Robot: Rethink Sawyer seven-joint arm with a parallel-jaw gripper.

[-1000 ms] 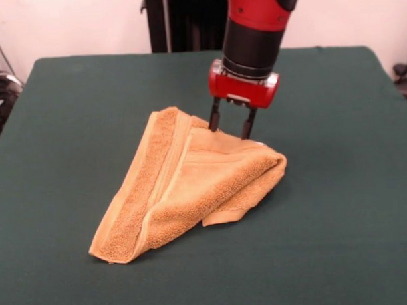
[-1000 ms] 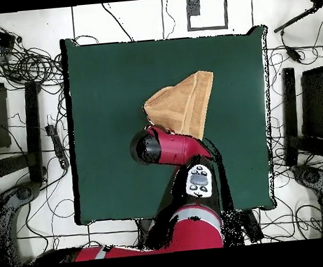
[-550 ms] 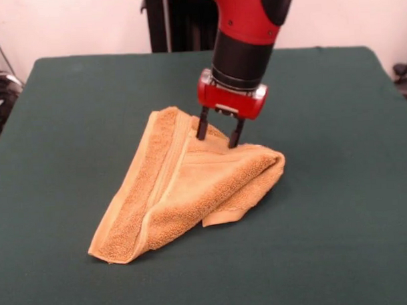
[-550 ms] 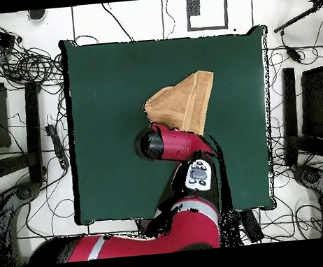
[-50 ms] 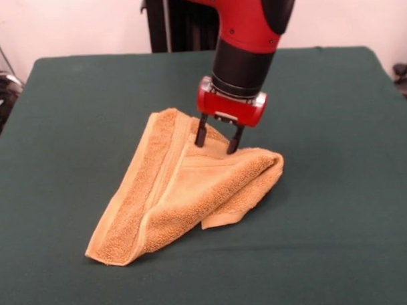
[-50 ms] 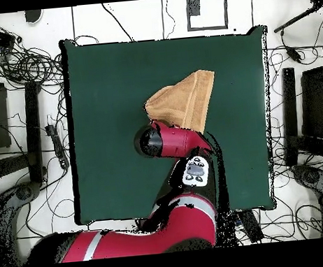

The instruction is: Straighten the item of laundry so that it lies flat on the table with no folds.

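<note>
The towel (image 5: 184, 186) is not flat yet. It lies folded over itself in a thick pointed shape near the middle of the table (image 5: 340, 241), so all the unfolding is left to do. In the front view its long side runs from a point at the near left up to the far right. The gripper (image 5: 216, 140) is open, its two tips pressing the towel's far edge, holding nothing.

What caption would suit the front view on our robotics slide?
Open end effector poised at the far edge of a folded towel on the green table.
</note>
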